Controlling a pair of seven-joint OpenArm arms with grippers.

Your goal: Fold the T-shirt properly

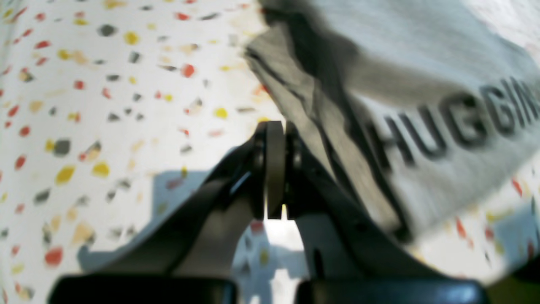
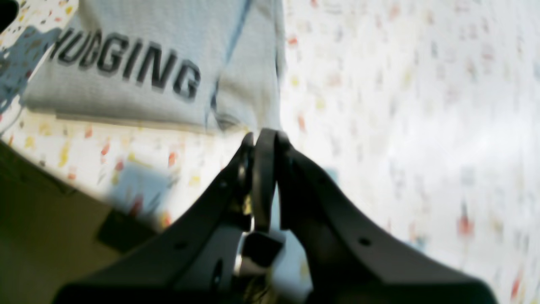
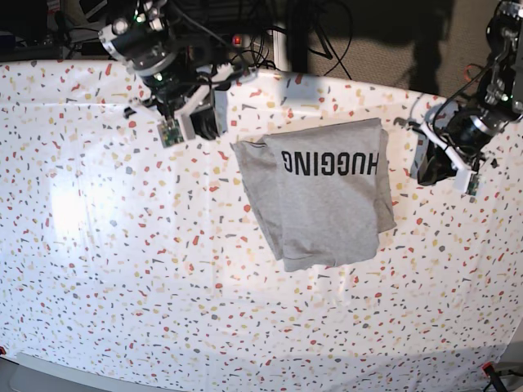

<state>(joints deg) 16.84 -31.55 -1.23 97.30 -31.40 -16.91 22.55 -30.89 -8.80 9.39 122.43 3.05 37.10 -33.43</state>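
The light grey T-shirt lies folded into a rough rectangle on the middle of the table, with the black "HUGGING" lettering facing up near its far edge. In the left wrist view the T-shirt is just right of my left gripper, which is shut and empty, close to the shirt's side edge. In the right wrist view the T-shirt is up and left of my right gripper, also shut and empty. In the base view my left gripper hangs off the shirt's right edge. My right gripper is off its far left corner.
The white speckled tabletop spreads on all sides of the shirt. Cables and dark equipment sit behind the table's far edge. The table's edge and a dark floor area show at the lower left of the right wrist view.
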